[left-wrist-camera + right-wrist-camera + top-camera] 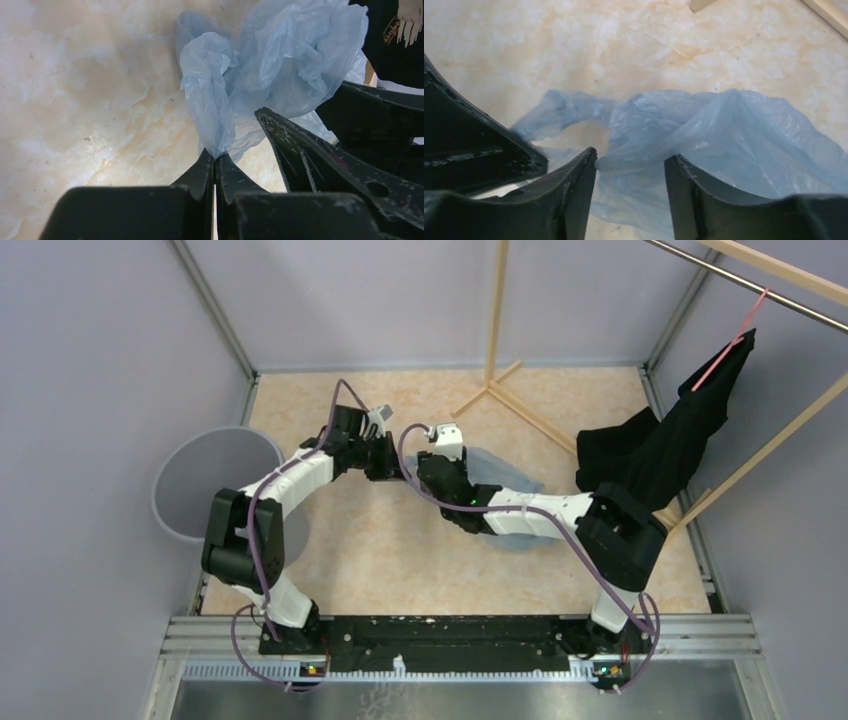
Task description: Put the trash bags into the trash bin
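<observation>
The light-blue trash bag [503, 480] lies crumpled on the marbled floor mid-table, partly under my right arm. My left gripper [392, 466] is shut on a twisted edge of the bag [210, 100], the film pinched at the fingertips [216, 159]. My right gripper [432, 472] is open right beside it, its fingers either side of a fold of the bag [724, 130] without closing on it; one finger [300, 150] shows in the left wrist view. The grey round trash bin [205, 480] stands at the left edge, beyond my left arm's elbow.
A black cloth garment [660, 445] hangs from a pink hanger on a wooden rack [500, 350] at the back right and drapes to the floor. Purple walls enclose the table on three sides. The left gripper's body [474, 145] shows in the right wrist view.
</observation>
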{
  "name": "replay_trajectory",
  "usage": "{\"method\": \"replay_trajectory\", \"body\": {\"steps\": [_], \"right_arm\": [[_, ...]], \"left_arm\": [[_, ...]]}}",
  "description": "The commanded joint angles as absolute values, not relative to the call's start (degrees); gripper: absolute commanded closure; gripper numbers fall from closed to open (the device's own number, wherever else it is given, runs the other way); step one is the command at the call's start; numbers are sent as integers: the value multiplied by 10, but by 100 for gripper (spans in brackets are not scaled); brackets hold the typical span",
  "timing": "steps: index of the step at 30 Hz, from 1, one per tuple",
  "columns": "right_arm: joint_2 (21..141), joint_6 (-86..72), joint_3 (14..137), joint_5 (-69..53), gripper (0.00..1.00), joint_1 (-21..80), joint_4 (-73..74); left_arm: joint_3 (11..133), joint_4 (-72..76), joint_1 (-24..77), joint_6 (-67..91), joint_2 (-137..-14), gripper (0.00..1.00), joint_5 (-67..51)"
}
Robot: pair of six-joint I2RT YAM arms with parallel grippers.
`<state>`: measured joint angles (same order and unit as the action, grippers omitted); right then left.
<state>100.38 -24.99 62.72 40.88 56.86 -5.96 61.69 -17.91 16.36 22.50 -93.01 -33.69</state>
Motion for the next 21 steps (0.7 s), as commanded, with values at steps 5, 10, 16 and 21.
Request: {"method": "replay_trajectory", "body": {"steps": [5,10,16,21], "right_arm": [[947,-169,610,457,100,552,-163],[791,-273,541,323,100,466,-143],[725,-379,519,25,100,350,-192],[771,-438,565,-119,100,348,-262]], "left_arm": [[602,-147,162,225,-858,100,-329],[542,-102,162,238,-729,100,-294],[514,-105,159,247,-572,100,-234],[629,-159,158,242,-496,100,-153]]}}
